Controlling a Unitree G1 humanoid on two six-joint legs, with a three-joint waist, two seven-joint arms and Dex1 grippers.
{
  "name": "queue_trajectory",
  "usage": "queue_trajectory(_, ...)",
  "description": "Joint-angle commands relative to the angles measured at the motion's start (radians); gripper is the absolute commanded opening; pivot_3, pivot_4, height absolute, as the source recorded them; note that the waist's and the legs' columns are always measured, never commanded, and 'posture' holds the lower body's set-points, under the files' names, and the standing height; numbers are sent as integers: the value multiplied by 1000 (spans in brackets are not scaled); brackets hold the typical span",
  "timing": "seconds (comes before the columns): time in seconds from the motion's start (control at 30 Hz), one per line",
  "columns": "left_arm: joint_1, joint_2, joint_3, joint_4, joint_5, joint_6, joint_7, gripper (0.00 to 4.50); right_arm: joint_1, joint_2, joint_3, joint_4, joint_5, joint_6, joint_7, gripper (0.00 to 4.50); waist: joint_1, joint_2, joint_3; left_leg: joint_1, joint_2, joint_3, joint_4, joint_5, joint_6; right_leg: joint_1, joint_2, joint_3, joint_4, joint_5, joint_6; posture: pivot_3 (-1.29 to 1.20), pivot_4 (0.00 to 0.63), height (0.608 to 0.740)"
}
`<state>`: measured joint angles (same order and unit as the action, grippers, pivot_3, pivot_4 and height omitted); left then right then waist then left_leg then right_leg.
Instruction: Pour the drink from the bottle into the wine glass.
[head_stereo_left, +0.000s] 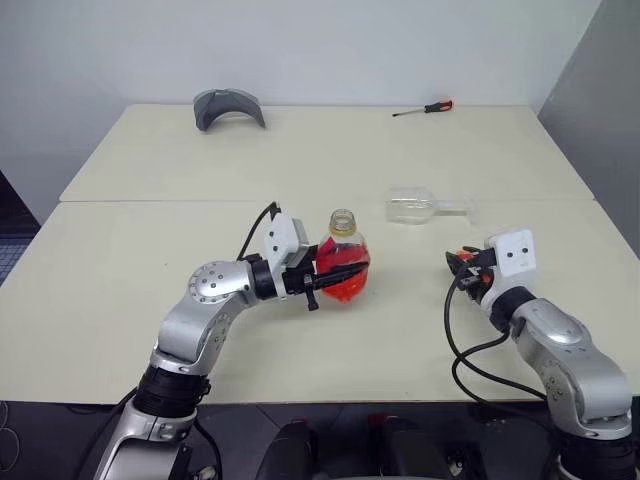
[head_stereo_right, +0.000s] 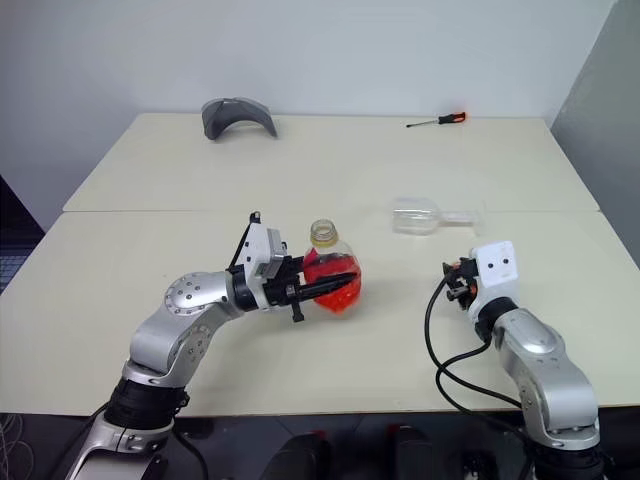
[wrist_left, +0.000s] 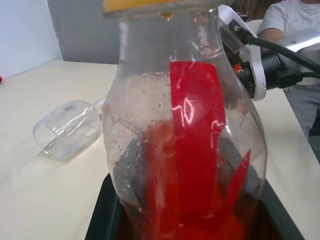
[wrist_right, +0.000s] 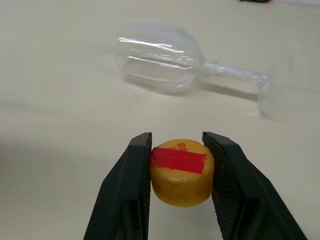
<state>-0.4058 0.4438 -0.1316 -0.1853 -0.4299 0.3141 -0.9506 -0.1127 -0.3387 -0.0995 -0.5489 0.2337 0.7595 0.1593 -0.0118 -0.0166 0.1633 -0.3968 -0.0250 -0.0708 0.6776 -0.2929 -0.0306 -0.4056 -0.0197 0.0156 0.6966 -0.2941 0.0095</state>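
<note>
The bottle (head_stereo_left: 345, 268) is held upright just above the near part of the table (head_stereo_left: 120, 260) by the left gripper (head_stereo_left: 322, 284), whose black fingers are closed tightly on its round body from the side. The neck of the bottle is open, without a cap, and the red drink (head_stereo_left: 348, 280) is seen in the lower part of the body.

The yellow cap (wrist_right: 181, 171) with its red band is gripped between the two fingers of the right gripper (wrist_right: 180, 187), which are only partly closed, one pressed on each side of it. This gripper is placed to the right of the bottle, well apart from it, low over the table.

The wine glass (head_stereo_left: 418, 206) is lying on its side on the table, behind and between the two grippers, with its bowl toward the left and its foot toward the right. It is touched by nothing.

At the far edge of the table, a grey curved object (head_stereo_left: 229, 107) and a screwdriver (head_stereo_left: 424, 108) with a red handle are found.
</note>
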Motion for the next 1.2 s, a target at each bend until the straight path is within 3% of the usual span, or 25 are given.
queue_trajectory(0.03,-42,-14,-3,4,-1,-36,-21,1237,-11,60,1,70,-54,-46,-80,1475,-1,0,0,0,0,0,0,0,0,0,0,0,0,0,0,0,150,740)
queue_trajectory(0.37,-49,-41,-4,5,5,-31,-6,1215,-18,143,36,203,-82,-41,-101,1475,-15,0,0,0,0,0,0,-1,1,0,0,0,0,0,0,0,150,740)
queue_trajectory(0.67,-27,-38,5,-18,1,-22,19,1204,-21,76,54,105,-69,89,-48,4359,-17,0,0,0,0,0,0,-1,1,0,0,0,0,0,0,0,150,740)
queue_trajectory(0.7,-20,-38,6,-25,0,-18,24,1204,-29,60,50,69,-61,115,-37,4500,-17,0,0,0,0,0,0,-1,1,0,0,0,0,0,0,0,150,740)
queue_trajectory(0.83,-4,-27,22,-39,-4,-3,47,1204,-58,-8,-5,-67,32,205,55,4500,-17,0,0,0,0,-1,0,-1,2,0,0,0,0,0,0,0,150,740)
queue_trajectory(1.07,-68,-32,100,111,49,-32,160,1204,-131,-218,-122,-177,396,199,452,4500,-16,0,0,0,0,-2,0,-2,4,2,0,-2,-1,0,0,0,150,740)
queue_trajectory(1.2,-140,-46,146,242,98,-94,243,1204,-240,-214,-84,-129,463,183,478,4500,-16,0,0,0,0,-2,1,-2,4,1,0,-2,-1,0,0,0,150,740)
